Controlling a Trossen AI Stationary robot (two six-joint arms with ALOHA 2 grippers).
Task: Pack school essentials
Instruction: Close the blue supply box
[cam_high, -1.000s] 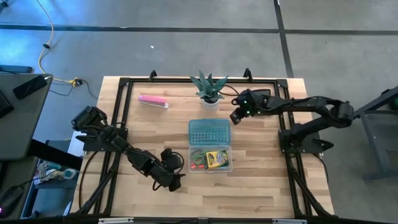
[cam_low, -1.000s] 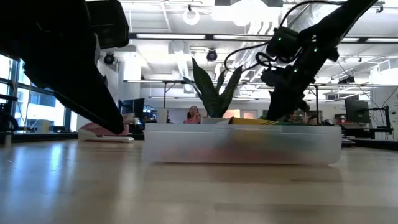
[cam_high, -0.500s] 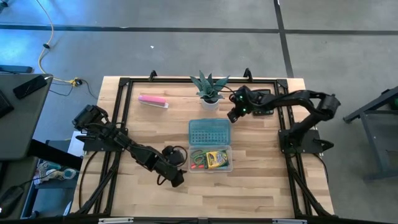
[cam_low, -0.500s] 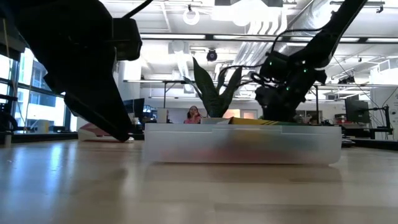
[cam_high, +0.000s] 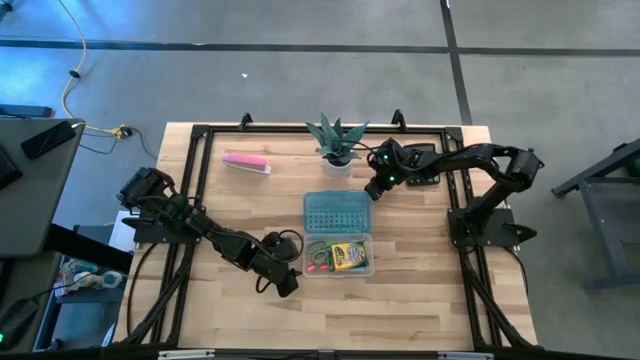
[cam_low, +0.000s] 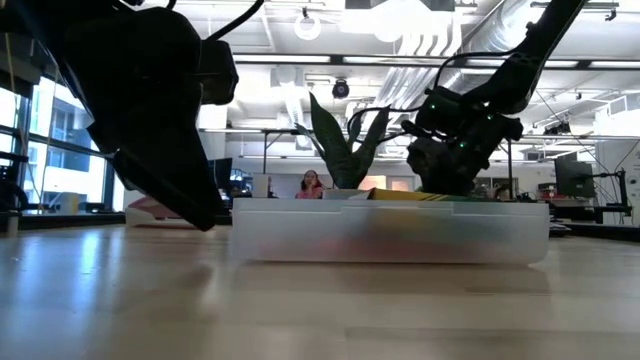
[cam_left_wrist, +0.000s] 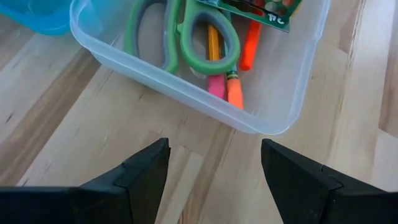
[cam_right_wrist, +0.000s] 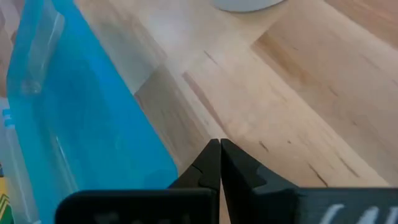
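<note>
A clear plastic box (cam_high: 305, 256) sits mid-table, its blue lid (cam_high: 337, 211) lying flat just beyond it. In the box (cam_left_wrist: 261, 127) lie green-handled scissors (cam_left_wrist: 186, 31), an orange pencil (cam_left_wrist: 214, 46), a red-orange pen (cam_left_wrist: 250, 40) and a crayon pack (cam_high: 349, 255). My left gripper (cam_high: 287, 280) is open and empty at the box's near left corner, its fingers (cam_left_wrist: 146, 168) low over the wood. My right gripper (cam_high: 377, 187) is shut and points down just beside the lid's far right corner (cam_right_wrist: 155, 149).
A potted plant (cam_high: 336, 143) stands at the far edge behind the lid, close to my right gripper. A flat pink bar (cam_high: 246, 162) lies at the far left. Bare wood lies on the near side of the box (cam_low: 390, 235).
My left gripper has moved a little toward the table's right, closer to the box's left near corner. My right gripper has come down toward the table beside the lid, and its arm has drawn in.
</note>
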